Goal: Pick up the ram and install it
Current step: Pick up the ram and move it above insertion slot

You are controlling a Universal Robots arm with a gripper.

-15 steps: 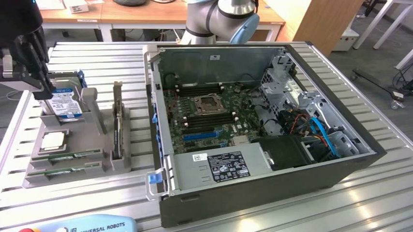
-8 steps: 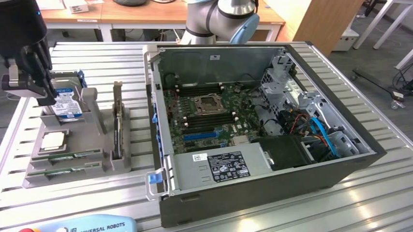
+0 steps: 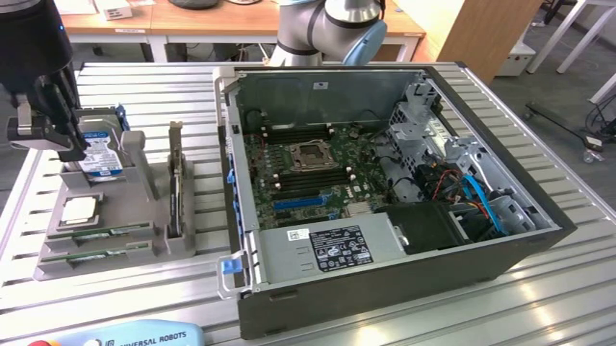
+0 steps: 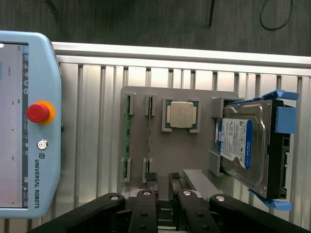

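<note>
The ram point(image 4: 148, 141) stands on its long edge in its cradle slots at one end of the grey fixture point(image 4: 141, 97), with a second stick point(image 4: 127, 141) just beside it on one flank and the silver processor point(image 4: 181, 115) just beside it on the other. I take this one for the target because it lies nearest the gripper's line. The gripper point(image 4: 163, 180) hangs above the fixture, apart from both sticks. Its tips are drawn in to a narrow gap and hold nothing.

The first risk is the crowding. With 2 sticks alike and so close together, a descent slightly off line could land a fingertip on the cradle wall, the neighbouring stick or the processor. The stick is thin and long, so a grip taken away from its middle would probably let it tilt or twist on the way up, and it could bind in the end slots.

The hard drive point(image 4: 241, 145) and the upright expansion card point(image 3: 175, 191) stand tall on the same fixture, and a low sideways carry could clip them.

Further out, the memory slots point(image 3: 306, 175) sit deep inside the open computer case point(image 3: 481, 274) among other parts. A tilted or reversed stick would likely jam rather than seat, and pressing down then could stress the board.
</note>
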